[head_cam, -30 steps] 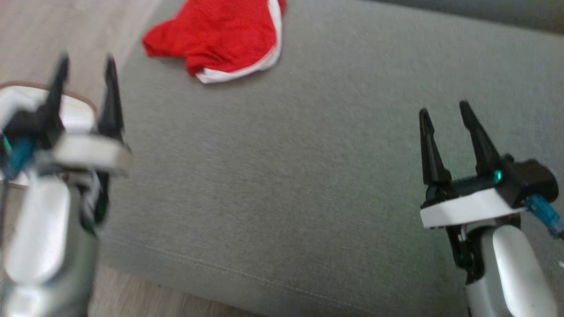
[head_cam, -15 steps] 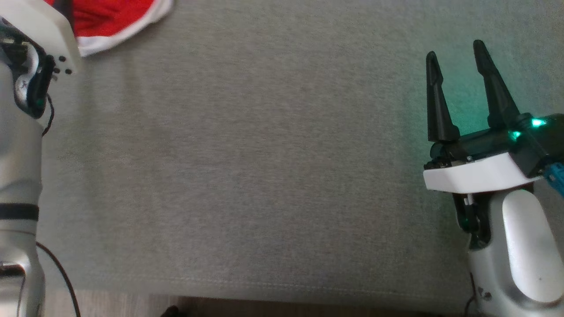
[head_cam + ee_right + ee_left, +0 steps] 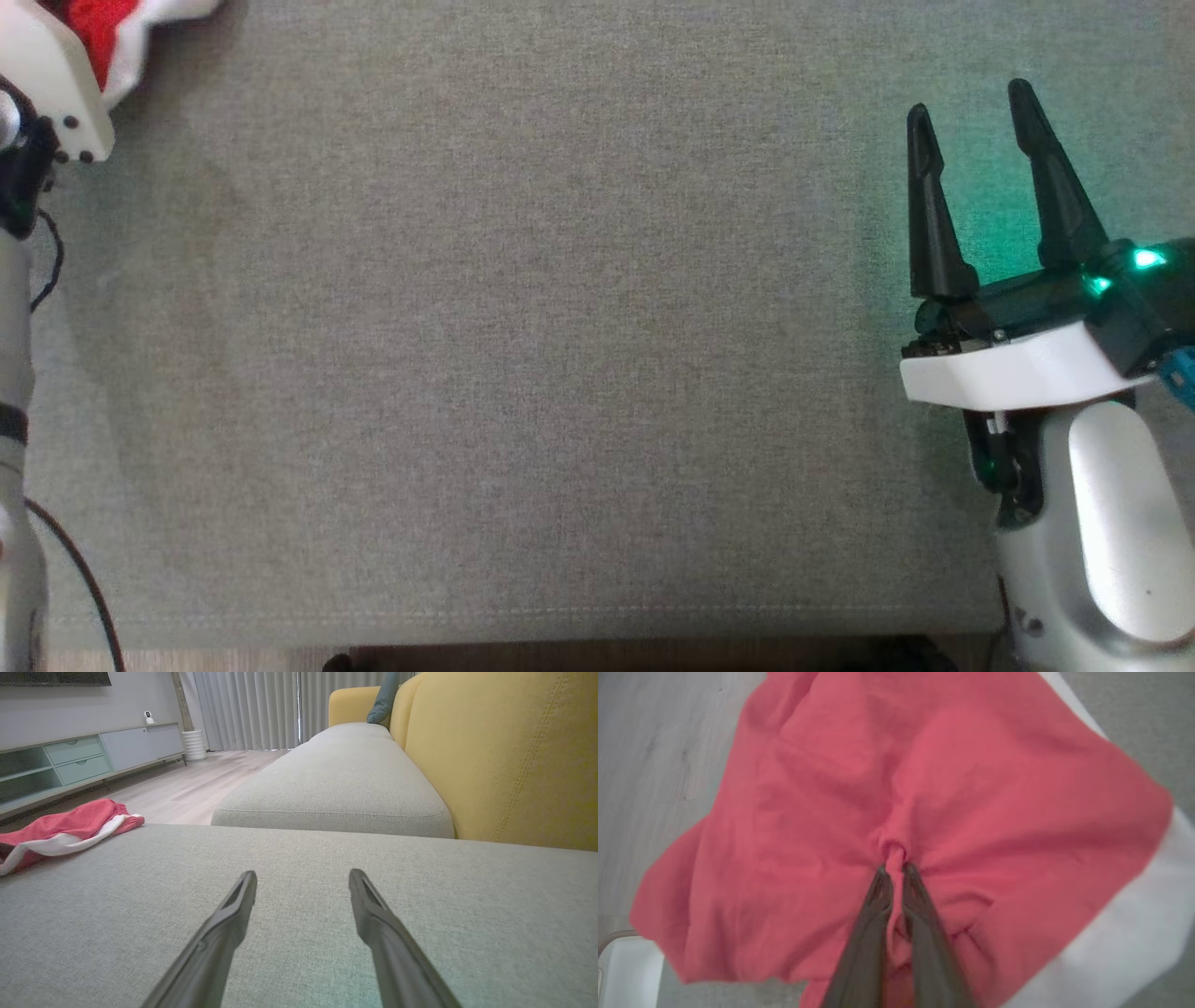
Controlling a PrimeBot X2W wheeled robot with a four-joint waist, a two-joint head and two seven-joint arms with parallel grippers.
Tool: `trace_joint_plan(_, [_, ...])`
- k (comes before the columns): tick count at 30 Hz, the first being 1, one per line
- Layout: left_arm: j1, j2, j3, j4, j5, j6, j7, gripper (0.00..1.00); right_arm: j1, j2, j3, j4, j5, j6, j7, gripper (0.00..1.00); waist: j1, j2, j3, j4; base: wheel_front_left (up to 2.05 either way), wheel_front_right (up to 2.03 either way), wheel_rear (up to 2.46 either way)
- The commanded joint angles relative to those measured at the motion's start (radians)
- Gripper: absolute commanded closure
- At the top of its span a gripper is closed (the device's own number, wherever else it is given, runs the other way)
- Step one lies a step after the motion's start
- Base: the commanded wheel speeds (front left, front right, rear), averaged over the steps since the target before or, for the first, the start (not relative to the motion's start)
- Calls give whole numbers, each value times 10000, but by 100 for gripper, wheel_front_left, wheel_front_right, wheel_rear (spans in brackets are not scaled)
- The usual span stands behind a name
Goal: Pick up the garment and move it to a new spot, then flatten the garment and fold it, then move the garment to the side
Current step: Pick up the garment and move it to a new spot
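Red garment (image 3: 924,788), upper left of the head view at the sofa (image 3: 560,327) edge, is pinched by a small tuck in the left jaws. Right jaws spread. Risk: the thin pinch may slip on lifting, dropping it.

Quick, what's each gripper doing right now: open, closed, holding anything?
Left gripper: closed, pinching a fold of the red garment.
Right gripper: open, holding nothing.

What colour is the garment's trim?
White trim on a red garment; best in the left wrist view.
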Motion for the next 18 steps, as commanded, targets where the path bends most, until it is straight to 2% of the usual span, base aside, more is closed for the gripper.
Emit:
trace_joint_plan(1, [32,530,132,-10,-52,39,98,100,-64,11,164,-363,-30,65,-33,0,0,0,-85,32,0,0,0])
trace_joint_plan(8, [-90,634,-45,-76,64,85,-838,100,-12,11,130,-234,7,65,-119,0,0,0,-594,117,0,0,0])
trace_joint_plan(18, [-419,805,-731,-630,558,31,-2051,100,300,11,-10,262,299,65,-382,0,0,0,-2003,-40,0,0,0])
